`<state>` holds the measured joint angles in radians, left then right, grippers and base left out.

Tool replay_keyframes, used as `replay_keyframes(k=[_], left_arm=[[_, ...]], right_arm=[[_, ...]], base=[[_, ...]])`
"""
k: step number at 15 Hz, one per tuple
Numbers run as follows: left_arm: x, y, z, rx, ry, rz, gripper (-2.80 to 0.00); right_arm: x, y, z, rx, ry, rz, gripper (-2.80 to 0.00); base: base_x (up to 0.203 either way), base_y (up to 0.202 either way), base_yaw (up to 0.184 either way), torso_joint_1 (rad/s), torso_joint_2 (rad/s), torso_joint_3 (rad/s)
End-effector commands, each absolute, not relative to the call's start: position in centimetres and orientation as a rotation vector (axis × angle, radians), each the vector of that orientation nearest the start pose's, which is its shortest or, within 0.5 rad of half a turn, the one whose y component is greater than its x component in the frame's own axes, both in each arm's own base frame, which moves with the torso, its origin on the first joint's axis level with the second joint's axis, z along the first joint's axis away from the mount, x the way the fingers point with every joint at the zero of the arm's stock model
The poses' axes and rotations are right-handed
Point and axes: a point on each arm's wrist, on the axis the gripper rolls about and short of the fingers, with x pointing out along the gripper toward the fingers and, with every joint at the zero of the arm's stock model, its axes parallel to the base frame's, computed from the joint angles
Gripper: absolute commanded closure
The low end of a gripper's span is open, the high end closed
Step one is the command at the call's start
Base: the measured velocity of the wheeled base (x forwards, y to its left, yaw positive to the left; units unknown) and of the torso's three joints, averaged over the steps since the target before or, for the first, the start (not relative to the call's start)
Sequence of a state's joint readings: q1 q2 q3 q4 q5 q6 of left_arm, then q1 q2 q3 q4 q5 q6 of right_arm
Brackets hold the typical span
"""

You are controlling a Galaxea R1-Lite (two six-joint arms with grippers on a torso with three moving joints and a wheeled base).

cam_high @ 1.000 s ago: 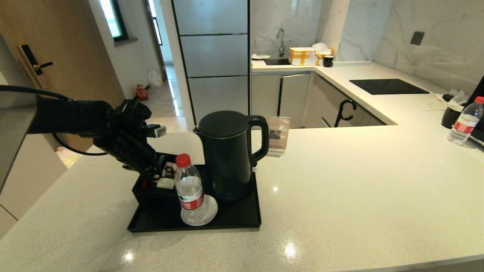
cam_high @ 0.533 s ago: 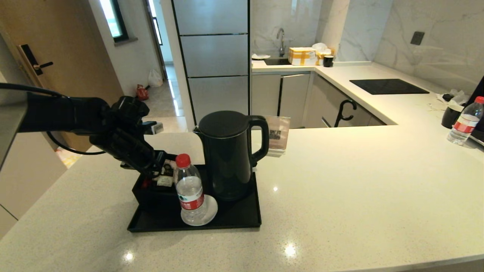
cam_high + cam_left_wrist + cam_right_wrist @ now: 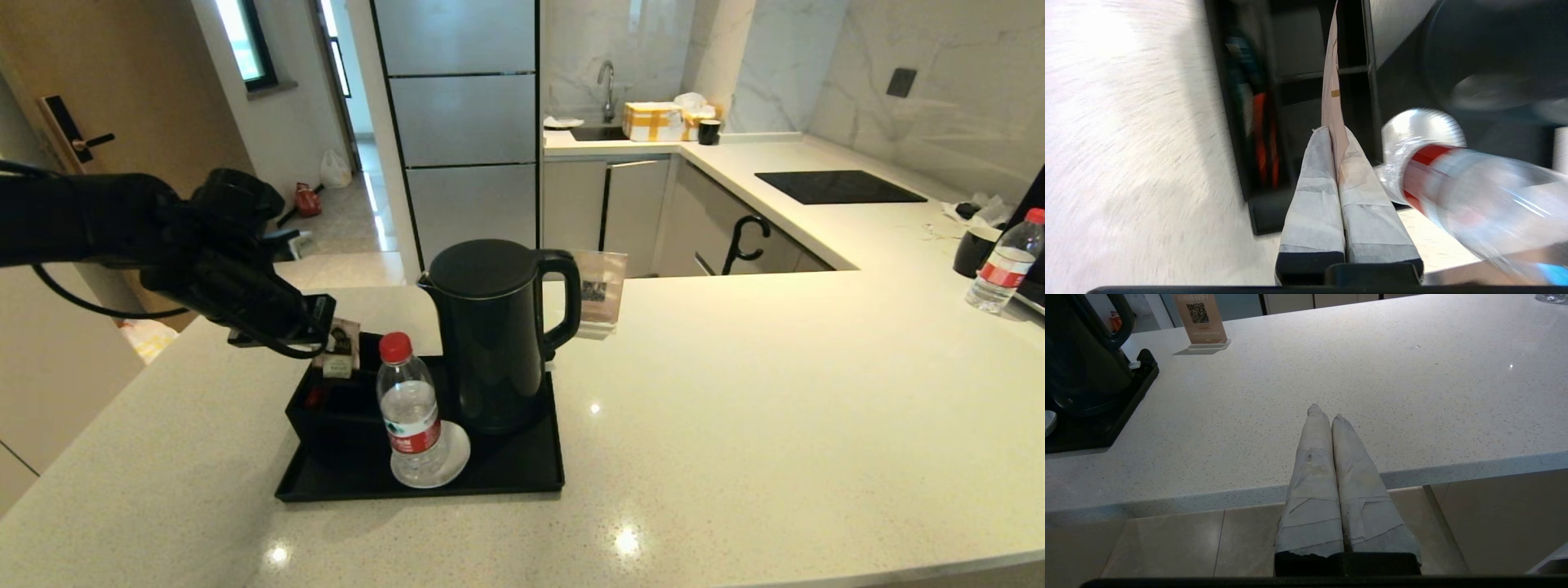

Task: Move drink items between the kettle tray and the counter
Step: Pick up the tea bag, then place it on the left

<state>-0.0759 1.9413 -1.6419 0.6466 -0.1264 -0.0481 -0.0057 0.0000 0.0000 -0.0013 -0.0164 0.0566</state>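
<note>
Left tool pinches the pale-pink tea sachet by its top edge, the sachet hanging just below the fingertips, clear of the divided box directly beneath; setting it on the worktop remains, by my reading. Kettle sits on its tray beyond the tool, seemingly untouched. Right tool waits closed and empty off the worktop's near edge.

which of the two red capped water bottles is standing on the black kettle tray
The water bottle beside the kettle, standing next to a round white item on the kettle tray. The other bottle stands far right on the white worktop.
</note>
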Motion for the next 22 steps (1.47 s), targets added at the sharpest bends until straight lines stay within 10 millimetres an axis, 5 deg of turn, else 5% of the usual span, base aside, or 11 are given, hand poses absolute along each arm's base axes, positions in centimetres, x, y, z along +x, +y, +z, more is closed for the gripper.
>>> replay_keyframes(k=[1, 4, 6, 9, 15, 18, 21, 22], left_arm=[[33.8, -2.3, 24.2, -0.100, 0.896, -0.141, 0.00], [28.5, 3.9, 28.2, -0.229, 0.816, 0.065, 0.00], [25.9, 7.9, 27.5, -0.270, 0.847, 0.204, 0.00], [23.3, 11.3, 25.3, -0.277, 0.930, 0.305, 0.00], [23.4, 11.8, 21.3, -0.252, 1.023, 0.282, 0.00], [26.3, 12.0, 17.7, -0.248, 1.050, 0.246, 0.00], [27.2, 11.7, 16.7, -0.246, 1.070, 0.229, 0.00], [28.0, 11.8, 16.1, -0.239, 1.061, 0.223, -2.80]], right_arm=[[-2.3, 0.0, 7.6, 0.057, -0.001, -0.023, 0.00], [-2.3, 0.0, 7.6, 0.057, -0.001, -0.023, 0.00], [-2.3, 0.0, 7.6, 0.057, -0.001, -0.023, 0.00], [-2.3, 0.0, 7.6, 0.057, -0.001, -0.023, 0.00], [-2.3, 0.0, 7.6, 0.057, -0.001, -0.023, 0.00], [-2.3, 0.0, 7.6, 0.057, -0.001, -0.023, 0.00], [-2.3, 0.0, 7.6, 0.057, -0.001, -0.023, 0.00], [-2.3, 0.0, 7.6, 0.057, -0.001, -0.023, 0.00]], base=[[0.000, 0.000, 0.000, 0.000, 0.00, 0.000], [0.000, 0.000, 0.000, 0.000, 0.00, 0.000], [0.000, 0.000, 0.000, 0.000, 0.00, 0.000], [0.000, 0.000, 0.000, 0.000, 0.00, 0.000], [0.000, 0.000, 0.000, 0.000, 0.00, 0.000], [0.000, 0.000, 0.000, 0.000, 0.00, 0.000], [0.000, 0.000, 0.000, 0.000, 0.00, 0.000], [0.000, 0.000, 0.000, 0.000, 0.00, 0.000]])
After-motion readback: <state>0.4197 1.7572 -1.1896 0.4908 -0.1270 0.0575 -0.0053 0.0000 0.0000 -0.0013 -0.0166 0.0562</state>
